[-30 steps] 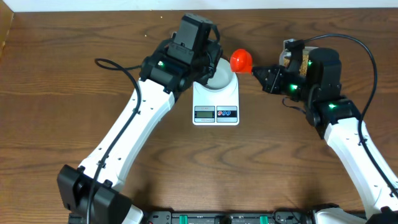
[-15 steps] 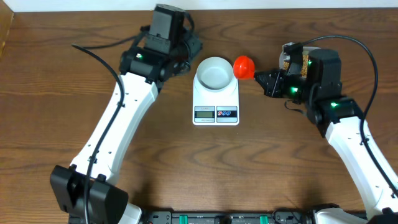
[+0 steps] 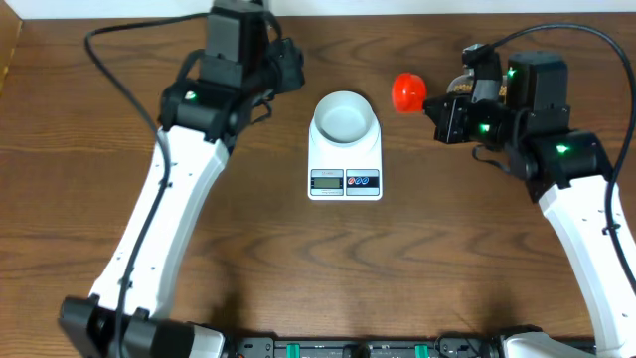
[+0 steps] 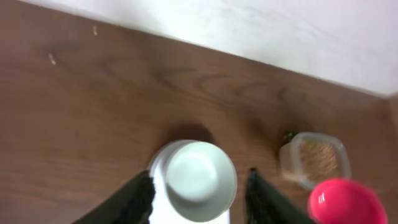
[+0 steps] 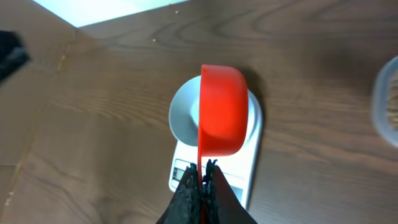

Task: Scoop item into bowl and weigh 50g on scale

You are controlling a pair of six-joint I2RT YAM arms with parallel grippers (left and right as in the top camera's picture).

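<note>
The white bowl (image 3: 344, 114) stands on the white scale (image 3: 345, 159), and no beans show inside it. My left gripper (image 3: 290, 72) is open and empty, up and to the left of the bowl. In the left wrist view its fingers (image 4: 199, 205) frame the bowl (image 4: 200, 180). My right gripper (image 3: 437, 107) is shut on the handle of a red scoop (image 3: 408, 91), held in the air right of the bowl. In the right wrist view the scoop (image 5: 222, 118) hangs on its side in front of the bowl (image 5: 183, 115) and scale (image 5: 249, 168). The beans (image 4: 318, 157) lie in a clear tub.
The clear plastic tub (image 4: 314, 158) stands on the table right of the scale and is mostly hidden under my right arm in the overhead view. It shows at the right edge of the right wrist view (image 5: 387, 106). A white wall runs along the table's far edge.
My left arm has drawn back to the left, leaving the bowl uncovered on the scale. My right gripper has lifted the red scoop a little up and to the right.
</note>
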